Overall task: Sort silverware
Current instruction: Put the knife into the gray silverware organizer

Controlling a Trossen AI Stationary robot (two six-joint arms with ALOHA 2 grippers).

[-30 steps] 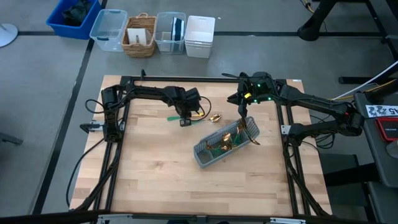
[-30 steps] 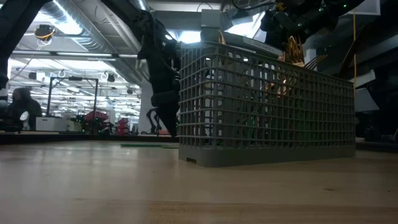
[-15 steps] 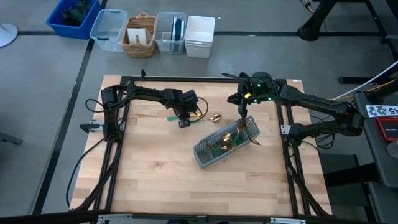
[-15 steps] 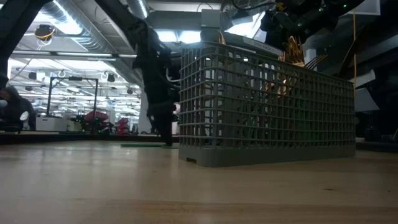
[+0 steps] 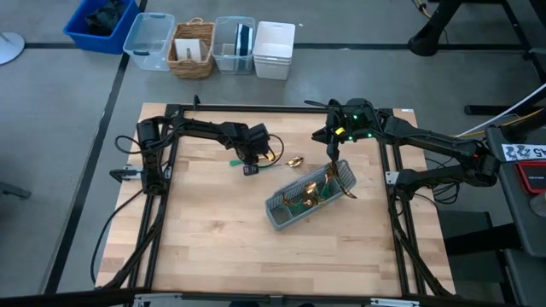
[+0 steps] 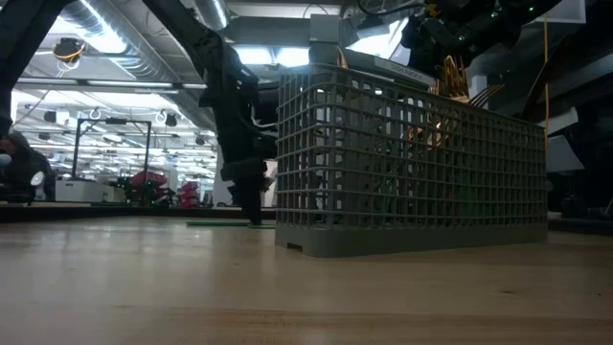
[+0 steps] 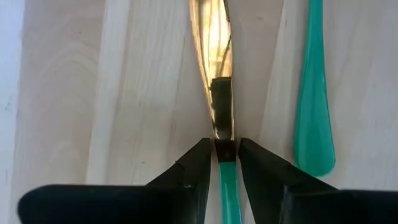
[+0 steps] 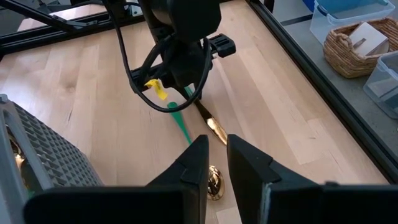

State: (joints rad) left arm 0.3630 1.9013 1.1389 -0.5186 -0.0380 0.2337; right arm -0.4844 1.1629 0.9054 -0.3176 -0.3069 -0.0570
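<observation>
My left gripper (image 5: 249, 164) is down at the table, left of the middle, part open around a slim piece of silverware with a long gold head (image 7: 211, 62) and a teal handle (image 7: 228, 193); it looks like a knife. A second teal-handled piece (image 7: 313, 99) lies beside it on the wood. A gold spoon (image 5: 296, 160) lies flat between that gripper and the grey slotted caddy (image 5: 307, 198). Several pieces stand in the caddy, gold heads up (image 6: 452, 77). My right gripper (image 5: 333, 160) hangs above the caddy's far end, fingers nearly together and empty (image 8: 217, 155). My left gripper has the knife-like piece between its two part-open fingers, not yet pinched, at the neck (image 7: 224, 148), where the teal handle meets the gold head. The fingers come from above, pointing down, one on each side of it, across its length. The piece lies flat on the table.
The caddy (image 6: 412, 163) stands slantwise right of the table's middle. The black frame rails (image 5: 162, 170) run along the table's left, right and far edges. Bins and a wicker basket (image 5: 192, 47) stand on the floor beyond the far edge. Bare wood (image 5: 213, 239) lies toward the near edge.
My left gripper has gone down to the table top and a little toward the table's left edge. My right gripper has kept still.
</observation>
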